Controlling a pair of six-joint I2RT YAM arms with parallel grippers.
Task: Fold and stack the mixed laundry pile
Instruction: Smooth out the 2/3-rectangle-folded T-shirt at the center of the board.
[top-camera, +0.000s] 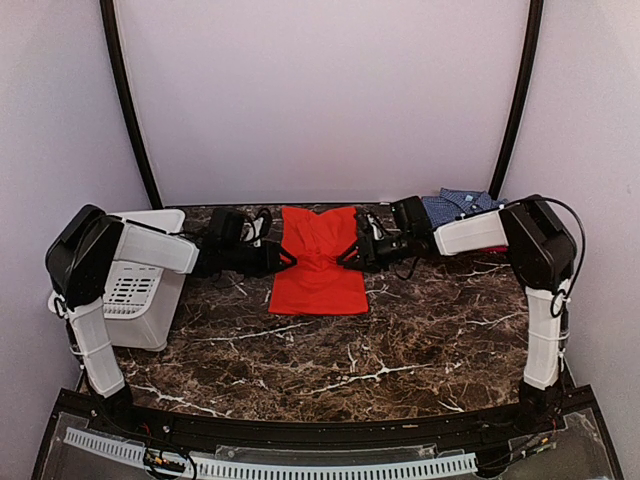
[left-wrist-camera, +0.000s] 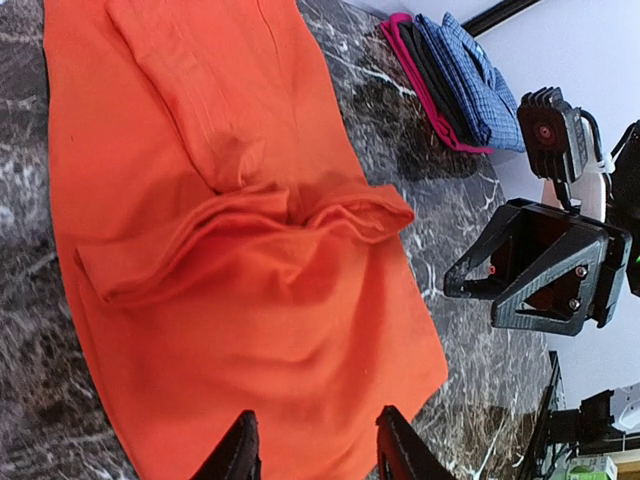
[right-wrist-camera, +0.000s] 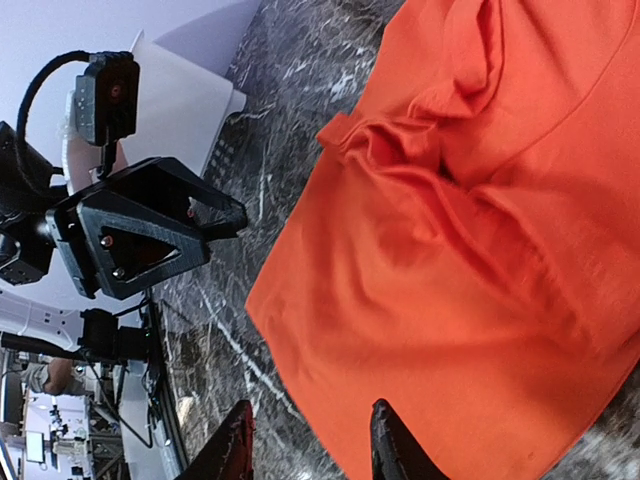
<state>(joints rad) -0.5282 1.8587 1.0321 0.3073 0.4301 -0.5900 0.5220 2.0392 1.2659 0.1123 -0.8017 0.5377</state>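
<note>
The bright orange-red shirt (top-camera: 320, 265) lies spread on the dark marble table, with a rumpled fold across its middle (left-wrist-camera: 250, 230). My left gripper (top-camera: 289, 260) hovers at the shirt's left edge. It is open in the left wrist view (left-wrist-camera: 315, 452), with cloth below and nothing between the fingers. My right gripper (top-camera: 343, 258) faces it from the shirt's right edge. It is open too (right-wrist-camera: 310, 447), over the shirt's edge (right-wrist-camera: 470, 260) and the bare table. The blue-and-white checked shirt (top-camera: 458, 206) lies folded at the back right.
A white slotted basket (top-camera: 140, 285) stands at the table's left edge under the left arm. The checked shirt (left-wrist-camera: 470, 75) rests on a dark and pink folded stack (left-wrist-camera: 420, 70). The two grippers face each other closely across the shirt.
</note>
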